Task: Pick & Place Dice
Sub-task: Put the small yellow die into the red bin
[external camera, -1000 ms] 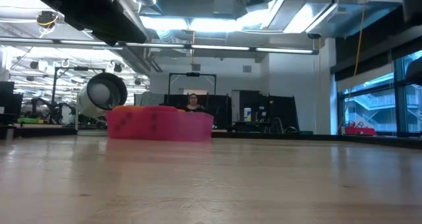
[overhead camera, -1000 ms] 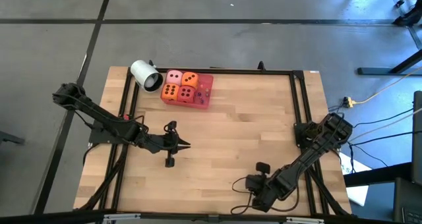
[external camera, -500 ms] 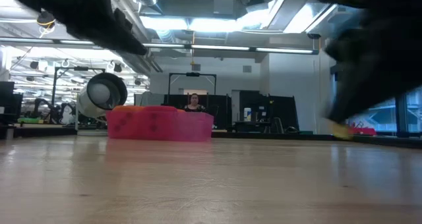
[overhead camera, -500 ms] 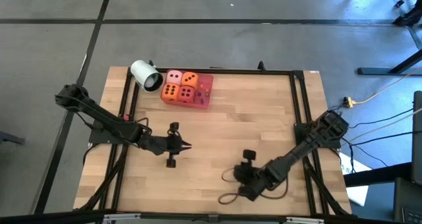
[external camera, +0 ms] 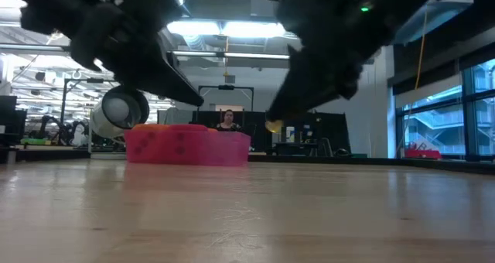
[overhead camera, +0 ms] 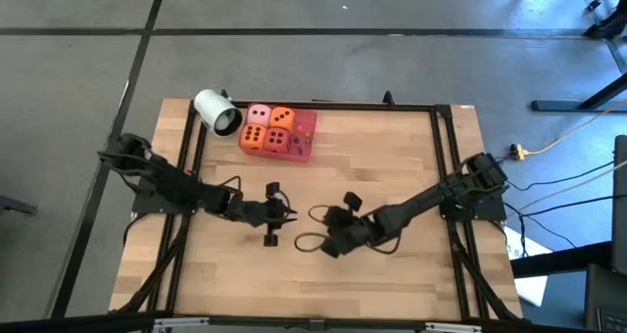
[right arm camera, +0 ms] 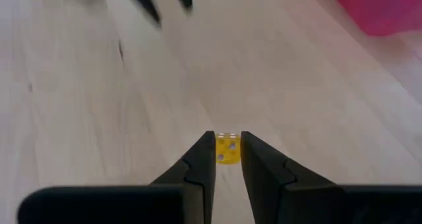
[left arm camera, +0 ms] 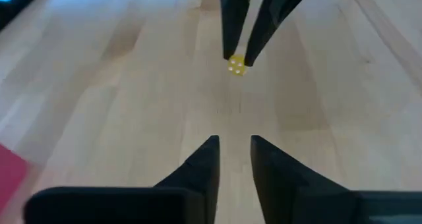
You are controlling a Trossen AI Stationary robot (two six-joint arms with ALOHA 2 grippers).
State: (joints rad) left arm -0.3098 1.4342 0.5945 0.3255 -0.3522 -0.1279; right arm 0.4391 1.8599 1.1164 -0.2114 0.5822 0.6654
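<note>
My right gripper [right arm camera: 228,159] is shut on a small yellow die [right arm camera: 228,148] with pale pips, held above the middle of the table [overhead camera: 392,157]. The low view shows the die [external camera: 273,126] well above the wood. My left gripper [left arm camera: 234,145] faces it from the table's left, a short way off. Its fingers stand slightly open with nothing between them. In the left wrist view the yellow die [left arm camera: 237,66] shows at the tips of the other arm's fingers. Four larger dice, one pink [overhead camera: 260,115], two orange [overhead camera: 282,118] and one red [overhead camera: 277,139], sit in a red tray [overhead camera: 306,127] at the far left. My right gripper pinches the yellow die by two opposite faces [right arm camera: 219,149] between its two fingers, only at their free ends. The fingers slant down from the table's right side. The die is lifted clear of the table.
A white cylinder [overhead camera: 216,111] with a black, open end lies at the far left corner beside the tray [external camera: 186,147]. A black rail frame [overhead camera: 446,147] runs along the table's edges. A person sits far behind the table in the low view.
My right gripper has swung from the near right part of the table toward its middle and turned toward my left gripper. My left gripper has gone toward the table's right edge and sunk a little. Both now show in the low view.
</note>
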